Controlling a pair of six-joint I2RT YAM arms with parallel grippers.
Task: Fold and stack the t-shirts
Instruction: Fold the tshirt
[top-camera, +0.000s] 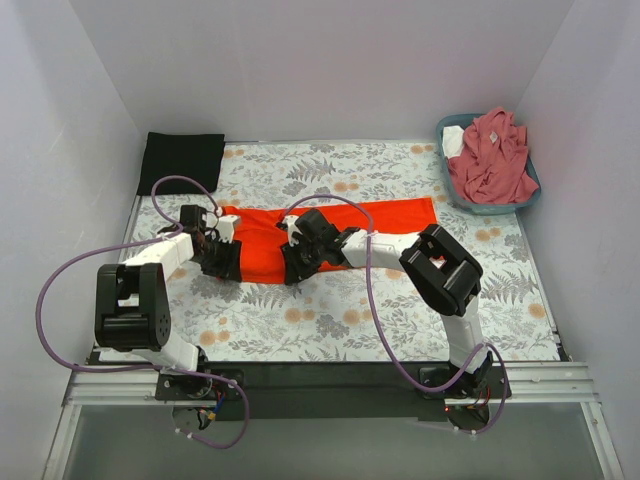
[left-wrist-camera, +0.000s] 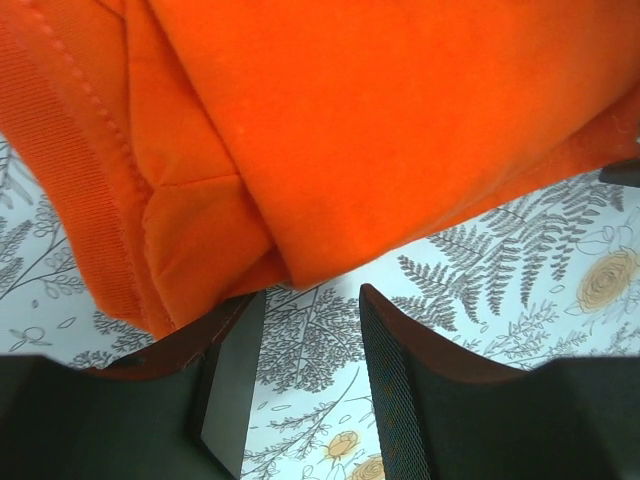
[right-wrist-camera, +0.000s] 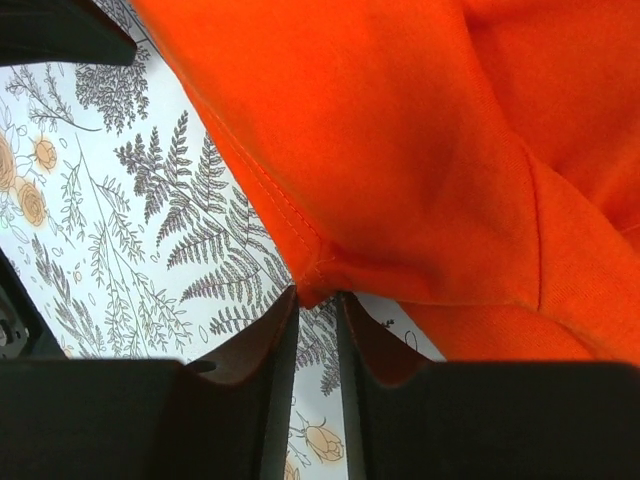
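The orange-red t-shirt (top-camera: 390, 222) lies folded into a long band across the middle of the floral covering. My left gripper (top-camera: 225, 262) is at the band's left end, at its near edge. In the left wrist view the gripper (left-wrist-camera: 308, 300) is open and empty, and the shirt's folded edge (left-wrist-camera: 400, 120) lies just past its tips. My right gripper (top-camera: 295, 268) is at the near edge left of the middle. In the right wrist view the gripper (right-wrist-camera: 318, 297) is nearly closed around a hem corner of the shirt (right-wrist-camera: 420, 130). A black folded t-shirt (top-camera: 182, 160) lies at the back left.
A blue-grey basket (top-camera: 488, 209) at the back right holds a crumpled dusty-pink t-shirt (top-camera: 492, 155) and something white (top-camera: 452, 140). White walls close in the table at the left, back and right. The floral covering (top-camera: 350, 320) shows bare in front of the shirt.
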